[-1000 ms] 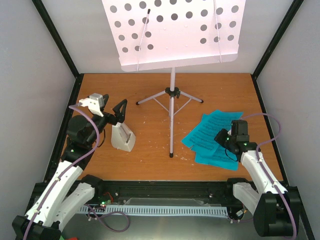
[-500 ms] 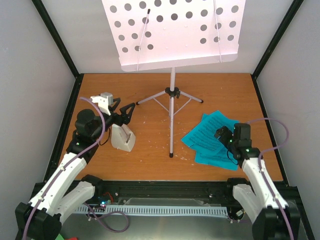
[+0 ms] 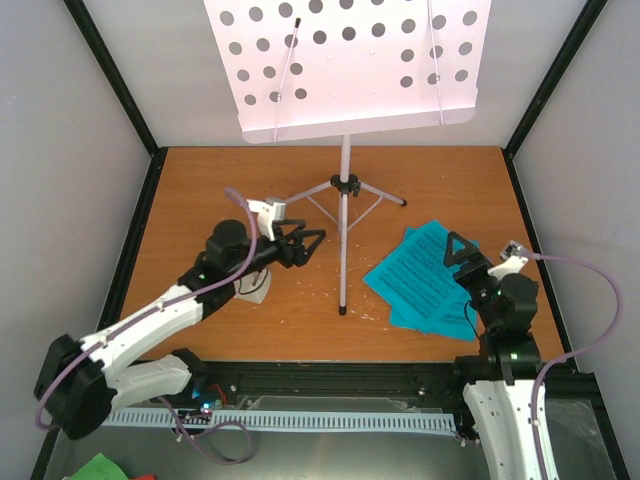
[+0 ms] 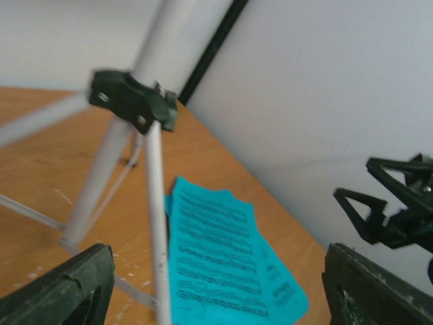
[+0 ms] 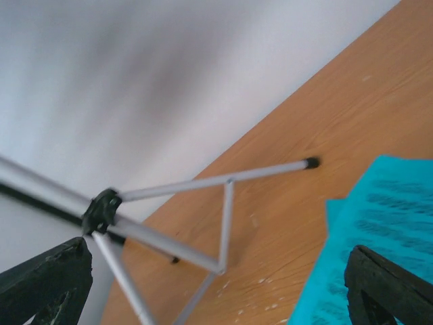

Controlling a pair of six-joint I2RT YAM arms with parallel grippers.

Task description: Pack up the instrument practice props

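Cyan sheet-music pages (image 3: 410, 275) look thin and floppy; pinch a free edge. Both pairs of your jaws gape wide, empty.

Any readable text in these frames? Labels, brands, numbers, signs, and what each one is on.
No word, brand, number or sign can be read in any view.
cyan sheet-music pages: rows of dark printed notation, too small and blurred to read.
music stand: no marking visible.
metronome: mostly hidden behind the left arm, no marking visible.
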